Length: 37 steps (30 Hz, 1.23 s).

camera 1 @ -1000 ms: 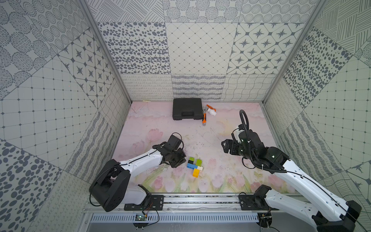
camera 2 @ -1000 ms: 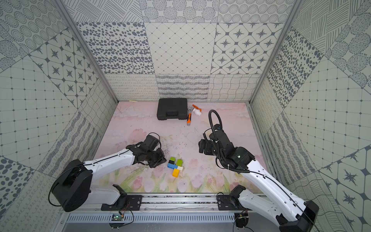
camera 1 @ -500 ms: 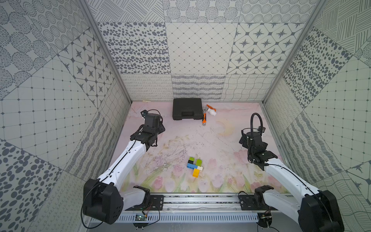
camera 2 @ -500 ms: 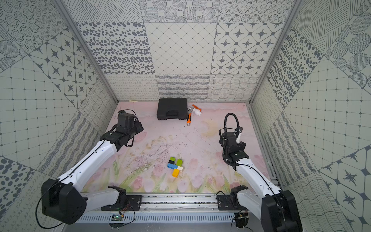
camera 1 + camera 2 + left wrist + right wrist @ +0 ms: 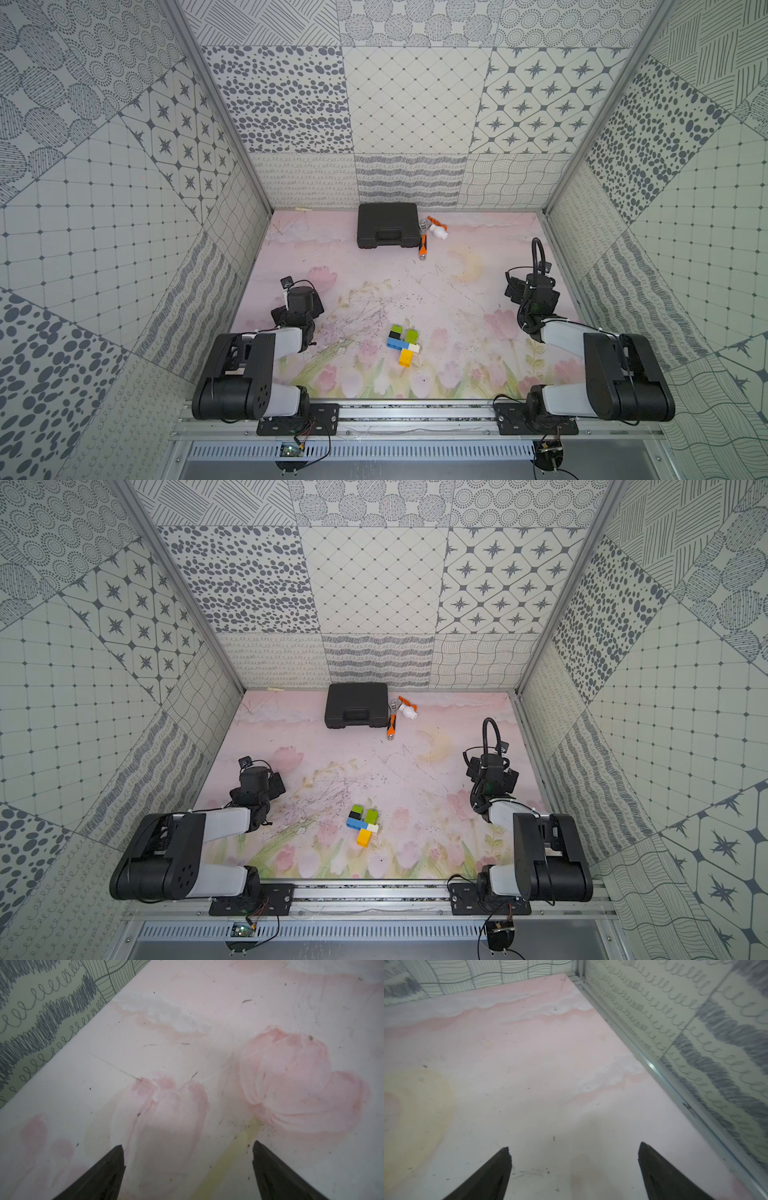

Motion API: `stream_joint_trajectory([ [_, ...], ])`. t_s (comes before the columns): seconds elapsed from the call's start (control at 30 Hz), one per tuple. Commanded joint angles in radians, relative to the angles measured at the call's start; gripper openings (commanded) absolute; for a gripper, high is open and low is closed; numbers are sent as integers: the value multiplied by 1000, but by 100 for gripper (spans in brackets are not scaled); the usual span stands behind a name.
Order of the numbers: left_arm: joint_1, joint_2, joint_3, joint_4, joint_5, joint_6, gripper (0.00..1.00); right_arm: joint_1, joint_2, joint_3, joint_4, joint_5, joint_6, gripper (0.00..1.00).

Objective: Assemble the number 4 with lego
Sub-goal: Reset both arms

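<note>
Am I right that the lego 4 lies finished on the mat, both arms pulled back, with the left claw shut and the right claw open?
Not quite: the left claw is open, its tips wide apart over bare mat in the left wrist view. The rest holds: the lego 4 lies on the mat between the pulled-back arms, and the right claw is open.

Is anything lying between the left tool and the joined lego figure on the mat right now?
Nothing visible. In a top view, only bare pink floral mat lies between the open left tool and the flat multicoloured lego number 4. The black plastic case sits far back by the wall.
</note>
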Motion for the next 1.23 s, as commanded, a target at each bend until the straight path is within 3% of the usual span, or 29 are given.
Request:
stream_joint_trajectory([
  [0.0, 30, 67, -50, 540, 264, 106, 99, -11, 25, -14, 260, -349, -83, 99],
  [0.07, 18, 205, -30, 703, 280, 172, 100, 33, 124, -105, 508, -322, -127, 99],
  [0.1, 18, 162, -28, 605, 296, 155, 99, 63, 195, -126, 663, -266, -140, 99],
  [0.13, 18, 118, -1, 486, 266, 121, 99, 82, 191, -114, 633, -234, -150, 99],
  [0.17, 13, 148, 2, 550, 254, 144, 99, 82, 136, -72, 448, -238, -155, 99],
  [0.2, 7, 185, -8, 623, 258, 172, 99, 79, 152, -52, 449, -229, -146, 99],
  [0.23, 7, 163, 0, 550, 258, 160, 99, 76, 186, -55, 513, -218, -136, 99],
  [0.27, 7, 130, 34, 442, 245, 135, 99, 74, 168, -46, 458, -218, -130, 99],
  [0.3, 1, 155, 46, 473, 242, 160, 99, 71, 145, -23, 376, -197, -121, 99],
  [0.33, -11, 175, 52, 494, 234, 186, 99, 70, 157, -34, 417, -197, -122, 99],
  [0.4, -26, 150, 95, 368, 191, 166, 99, 71, 160, -37, 426, -192, -123, 99],
  [0.43, -40, 170, 87, 425, 171, 195, 99, 72, 151, -30, 397, -187, -123, 99],
  [0.5, -47, 156, 102, 366, 173, 185, 99, 73, 158, -35, 420, -186, -123, 99],
  [1.2, -71, 172, 90, 421, 133, 223, 99, 82, 157, -30, 411, -183, -133, 99],
])
